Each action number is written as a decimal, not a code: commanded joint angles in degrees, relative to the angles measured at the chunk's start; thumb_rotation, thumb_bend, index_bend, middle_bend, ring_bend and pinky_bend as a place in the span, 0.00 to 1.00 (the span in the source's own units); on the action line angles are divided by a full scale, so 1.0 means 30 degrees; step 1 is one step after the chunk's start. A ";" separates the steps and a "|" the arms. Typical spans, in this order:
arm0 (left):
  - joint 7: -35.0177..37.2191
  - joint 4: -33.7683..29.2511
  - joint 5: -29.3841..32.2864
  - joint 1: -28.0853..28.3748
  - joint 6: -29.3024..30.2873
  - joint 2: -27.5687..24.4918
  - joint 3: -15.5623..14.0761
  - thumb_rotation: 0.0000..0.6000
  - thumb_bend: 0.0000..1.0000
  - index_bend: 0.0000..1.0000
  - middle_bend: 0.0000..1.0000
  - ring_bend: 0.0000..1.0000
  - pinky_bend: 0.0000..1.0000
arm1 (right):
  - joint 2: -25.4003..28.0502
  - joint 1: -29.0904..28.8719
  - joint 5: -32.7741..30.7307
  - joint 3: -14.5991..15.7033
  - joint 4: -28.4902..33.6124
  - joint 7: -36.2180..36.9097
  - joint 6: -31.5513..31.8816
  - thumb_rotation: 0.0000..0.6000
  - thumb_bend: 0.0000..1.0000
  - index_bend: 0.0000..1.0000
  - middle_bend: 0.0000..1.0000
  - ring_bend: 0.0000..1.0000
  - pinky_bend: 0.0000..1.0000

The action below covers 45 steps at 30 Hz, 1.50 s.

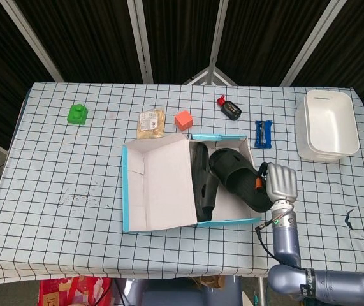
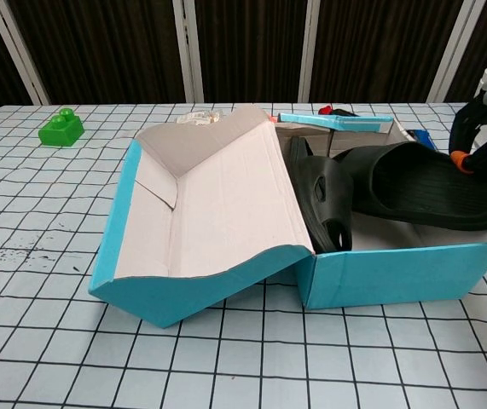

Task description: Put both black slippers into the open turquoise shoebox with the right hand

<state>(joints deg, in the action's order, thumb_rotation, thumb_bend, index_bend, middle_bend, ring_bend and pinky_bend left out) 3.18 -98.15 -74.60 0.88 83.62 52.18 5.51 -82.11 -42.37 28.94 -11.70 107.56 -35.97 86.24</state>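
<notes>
Turquoise shoebox (image 1: 162, 223) mid-table; one black slipper (image 1: 203, 182) stands on edge inside, second slipper (image 1: 236, 175) lies tilted over the right wall. Right hand (image 1: 281, 183) beside it; fingers curled, grip cannot be told. Risk: overhanging slipper tips out if nudged

Shoebox (image 1: 161, 223): cardboard, turquoise outside, plain matt grey-white inside the lid. Both slippers (image 2: 431, 183) (image 2: 324, 200): matt black, rubbery foam look, smooth. Right hand (image 1: 282, 183): satin silver metal-look shell. Tablecloth (image 1: 60, 166): checked fabric. Bin (image 1: 327, 124): smooth white plastic.
</notes>
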 commanded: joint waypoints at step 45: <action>0.0953 0.0227 0.0103 0.0019 -0.0260 -0.0273 0.0040 1.00 0.37 0.10 0.00 0.00 0.02 | -0.3504 -0.0729 0.0239 -0.2863 0.2006 -0.4256 0.1523 1.00 0.48 0.57 0.49 0.63 0.88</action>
<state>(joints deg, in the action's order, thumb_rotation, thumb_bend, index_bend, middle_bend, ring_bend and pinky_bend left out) 6.05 -97.47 -74.28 0.92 82.85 51.35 5.64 -92.02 -44.47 29.04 -20.36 113.48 -49.44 91.21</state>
